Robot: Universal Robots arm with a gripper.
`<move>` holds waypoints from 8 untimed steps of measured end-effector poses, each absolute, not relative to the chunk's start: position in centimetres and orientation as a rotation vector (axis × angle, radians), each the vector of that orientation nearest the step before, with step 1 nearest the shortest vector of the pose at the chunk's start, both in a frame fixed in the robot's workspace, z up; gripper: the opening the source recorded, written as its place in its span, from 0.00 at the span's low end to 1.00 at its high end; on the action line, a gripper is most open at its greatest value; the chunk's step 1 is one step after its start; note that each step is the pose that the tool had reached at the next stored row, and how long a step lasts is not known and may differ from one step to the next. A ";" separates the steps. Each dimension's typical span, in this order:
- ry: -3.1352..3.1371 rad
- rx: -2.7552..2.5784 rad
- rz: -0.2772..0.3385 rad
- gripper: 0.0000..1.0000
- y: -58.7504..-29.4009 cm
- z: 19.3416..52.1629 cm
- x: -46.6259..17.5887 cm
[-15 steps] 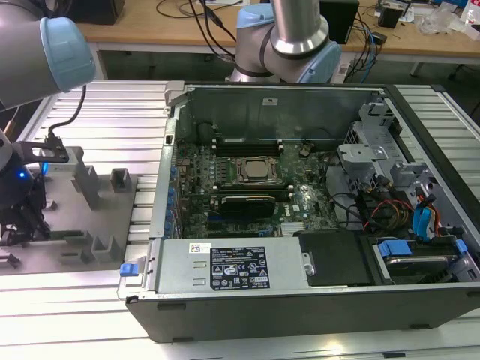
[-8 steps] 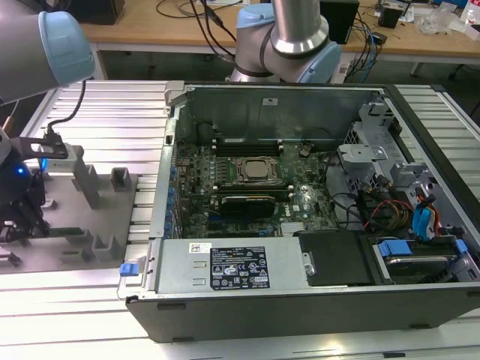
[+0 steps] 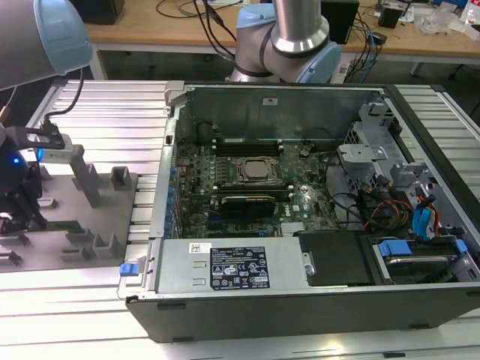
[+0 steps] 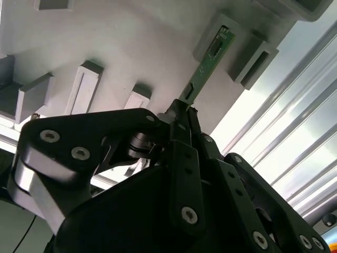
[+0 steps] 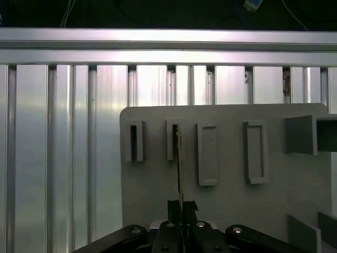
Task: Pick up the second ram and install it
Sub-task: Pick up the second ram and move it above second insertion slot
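One gripper (image 4: 181, 109), clenched on the second ram (image 4: 208, 59) at the grey tray (image 4: 147, 42).

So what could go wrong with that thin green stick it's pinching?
The end effector pinches the memory stick near one end, so the long thin board might tilt or slip. Its far end sits right at a grey block on the tray, so it could catch or bend there. The open computer looks crowded, and the stick might bump the wires.
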State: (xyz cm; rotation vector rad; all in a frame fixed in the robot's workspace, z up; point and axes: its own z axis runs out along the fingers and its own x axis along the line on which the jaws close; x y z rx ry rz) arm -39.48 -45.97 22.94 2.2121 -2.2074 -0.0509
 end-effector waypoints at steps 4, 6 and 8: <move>-2.207 2.212 -0.051 0.13 -45.9 23.4 -39.5; -2.207 2.212 -0.051 0.13 -45.9 23.6 -39.5; -2.208 2.212 -0.051 0.13 -45.9 23.7 -39.5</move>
